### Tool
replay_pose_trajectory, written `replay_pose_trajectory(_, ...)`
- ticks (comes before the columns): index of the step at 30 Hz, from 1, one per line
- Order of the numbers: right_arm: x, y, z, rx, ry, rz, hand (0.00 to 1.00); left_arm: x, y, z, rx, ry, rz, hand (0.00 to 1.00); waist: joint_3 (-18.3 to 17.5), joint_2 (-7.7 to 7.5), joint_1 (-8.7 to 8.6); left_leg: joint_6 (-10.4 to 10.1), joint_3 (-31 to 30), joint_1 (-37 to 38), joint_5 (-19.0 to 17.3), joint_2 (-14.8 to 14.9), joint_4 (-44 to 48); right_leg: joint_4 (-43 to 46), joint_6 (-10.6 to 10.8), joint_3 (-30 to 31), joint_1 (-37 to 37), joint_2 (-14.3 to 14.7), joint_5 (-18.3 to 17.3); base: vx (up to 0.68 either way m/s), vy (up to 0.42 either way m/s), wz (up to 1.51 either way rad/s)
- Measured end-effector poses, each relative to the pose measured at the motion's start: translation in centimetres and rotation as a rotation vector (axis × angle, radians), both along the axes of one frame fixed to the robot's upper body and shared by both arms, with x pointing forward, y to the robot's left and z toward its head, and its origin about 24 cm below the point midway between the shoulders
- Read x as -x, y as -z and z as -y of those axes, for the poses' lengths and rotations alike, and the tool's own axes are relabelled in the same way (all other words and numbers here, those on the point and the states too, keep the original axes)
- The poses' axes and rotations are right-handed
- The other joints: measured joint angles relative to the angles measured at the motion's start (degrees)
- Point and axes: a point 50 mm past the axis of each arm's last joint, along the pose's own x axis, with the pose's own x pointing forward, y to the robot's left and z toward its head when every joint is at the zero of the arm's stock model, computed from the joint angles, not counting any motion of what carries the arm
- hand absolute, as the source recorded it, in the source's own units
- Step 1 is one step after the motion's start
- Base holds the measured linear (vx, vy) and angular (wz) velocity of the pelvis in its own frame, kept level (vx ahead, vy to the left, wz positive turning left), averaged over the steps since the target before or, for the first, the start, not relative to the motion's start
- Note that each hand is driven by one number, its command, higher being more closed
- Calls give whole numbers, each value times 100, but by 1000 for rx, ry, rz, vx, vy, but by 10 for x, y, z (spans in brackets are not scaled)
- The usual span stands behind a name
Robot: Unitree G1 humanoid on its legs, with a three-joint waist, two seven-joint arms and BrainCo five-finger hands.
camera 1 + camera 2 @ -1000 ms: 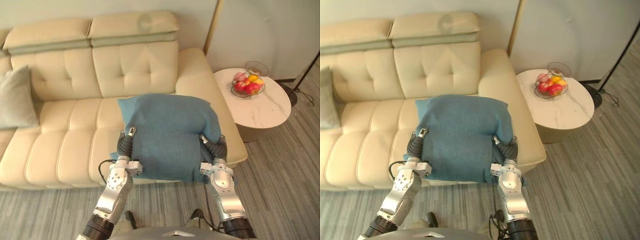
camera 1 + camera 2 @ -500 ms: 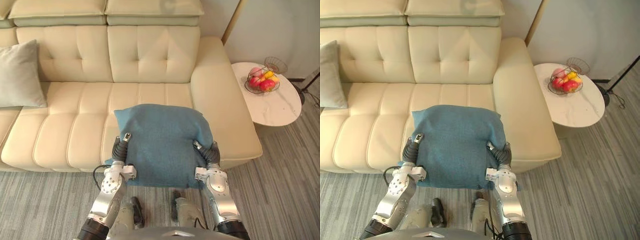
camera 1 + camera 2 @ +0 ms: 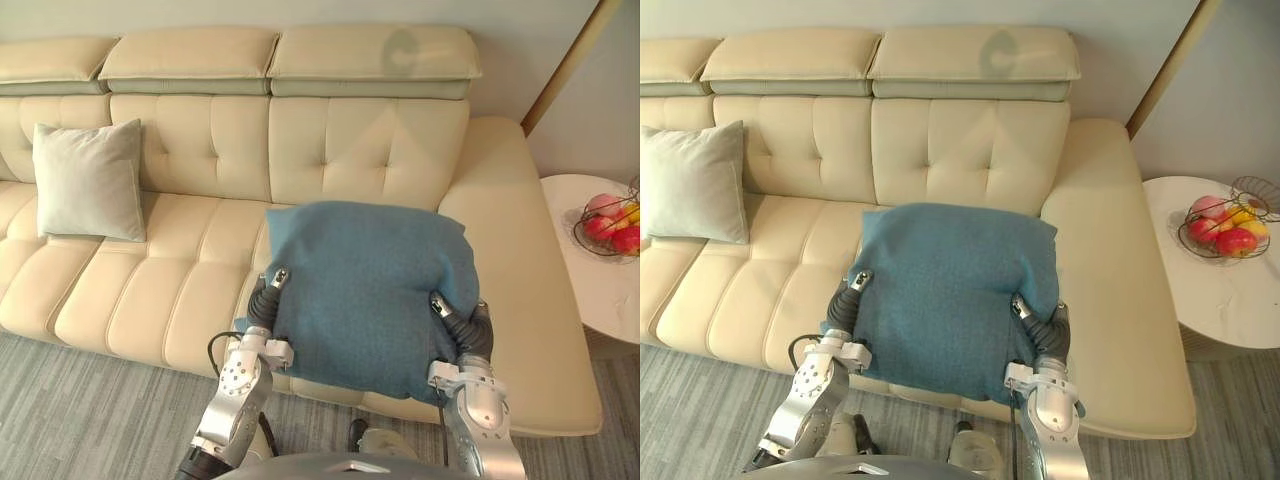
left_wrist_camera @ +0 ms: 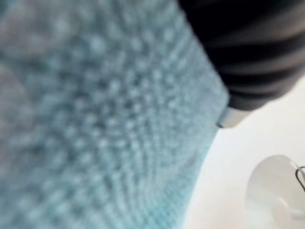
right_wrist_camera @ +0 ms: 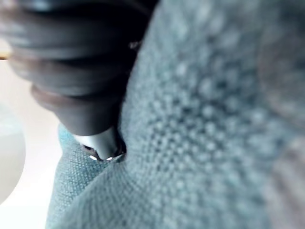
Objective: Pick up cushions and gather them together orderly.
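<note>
Carry step: blue cushion [image 3: 370,285] clamped between left hand [image 3: 263,304] and right hand [image 3: 466,332], lower centre of frame, over sofa [image 3: 150,290]. Grip in plain view; both hands hold it at its sides. Next, we judged: carry to sofa's right end and set it by the armrest.

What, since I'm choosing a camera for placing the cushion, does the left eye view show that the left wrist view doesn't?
Left eye view adds: the cream sofa as a whole, the grey cushion leaning on its backrest, the side table with a fruit bowl, and the right robot hand. Left wrist view adds: the knit weave of the blue cushion from very close. Both: the blue cushion and the left robot hand at its edge.
</note>
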Motion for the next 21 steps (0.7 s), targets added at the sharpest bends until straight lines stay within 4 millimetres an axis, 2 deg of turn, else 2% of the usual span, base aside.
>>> replay_pose_trajectory(1, 0, 1, 0, 0, 2, -3, 100, 0, 0, 0, 0, 3, 0, 100, 4, -33, -3, -38, -87, 42, 13, -120, -645, -7, 72, 32, 51, -106, 5, 151, 320, -14)
replay_pose_trajectory(2, 0, 4, 1, 0, 3, -16, 100, 1, 2, 0, -3, 5, -7, 100, -37, -77, 20, -116, -393, 168, 223, -381, -1606, -6, 299, 162, 54, -227, -13, 133, 302, -25)
replay_pose_trajectory(3, -1, 6, 1, 1, 2, -26, 100, 2, 3, 0, -4, 4, -10, 100, -71, -21, 42, -164, -608, 300, 640, -461, -2130, -18, 415, 253, 66, -234, -40, 184, 423, -57)
replay_pose_trajectory(4, -1, 12, 2, 5, -3, -48, 100, 5, 6, -1, -11, 3, -23, 100, -155, 114, 97, -528, -897, 434, 1215, -421, -2562, -148, 689, 436, 139, -116, -113, 165, 360, -50)
replay_pose_trajectory(5, -4, 24, -3, -25, -2, -92, 100, 5, 13, -5, -42, 5, -46, 100, -184, -75, 30, -455, -851, 492, 1182, -563, -2550, -273, 759, 540, 217, -266, -56, 149, 345, -45)
replay_pose_trajectory(7, 0, 38, -15, -82, 1, -144, 100, 11, 22, -18, -97, 1, -79, 100, -293, -477, 9, -383, -635, 683, 1157, -881, -2841, -479, 782, 819, 205, -566, 19, 92, 261, -21)
replay_pose_trajectory(9, 0, 43, -18, -77, -14, -165, 100, 16, 27, -23, -113, -7, -103, 100, -325, -540, -7, -316, -512, 707, 1132, -957, -2858, -581, 820, 985, 200, -644, 179, 46, 177, -27)
replay_pose_trajectory(11, -4, 48, -22, -74, -33, -187, 100, 19, 31, -28, -117, -24, -122, 100, -323, -535, 13, -279, -272, 845, 1136, -968, -2970, -722, 842, 1238, 167, -664, 371, -14, 111, -56)
replay_pose_trajectory(17, -14, 43, -21, -46, -60, -165, 100, 17, 29, -30, -127, -30, -113, 100, -370, -461, -119, -294, 148, 984, 1338, -940, -3373, -799, 915, 1709, -184, -594, 417, -86, -20, -49)
replay_pose_trajectory(19, -21, 44, -19, -29, -65, -166, 100, 12, 24, -27, -138, -19, -88, 100, -372, -454, -205, -312, 215, 987, 1491, -935, -3615, -829, 937, 1818, -367, -550, 467, -212, -83, -35)
replay_pose_trajectory(20, -75, 7, -33, 11, -105, -12, 100, -40, -27, -32, -218, -86, 134, 100, -185, -372, -236, -206, 309, 419, 1907, -956, -3937, -1126, 977, 1992, -971, -518, 1010, -295, -90, -28)
replay_pose_trajectory(21, -78, 4, -35, 16, -111, 0, 100, -41, -27, -33, -219, -98, 134, 100, -181, -368, -230, -206, 302, 428, 1912, -953, -3938, -1126, 978, 1989, -961, -517, 1010, -257, -72, -19)
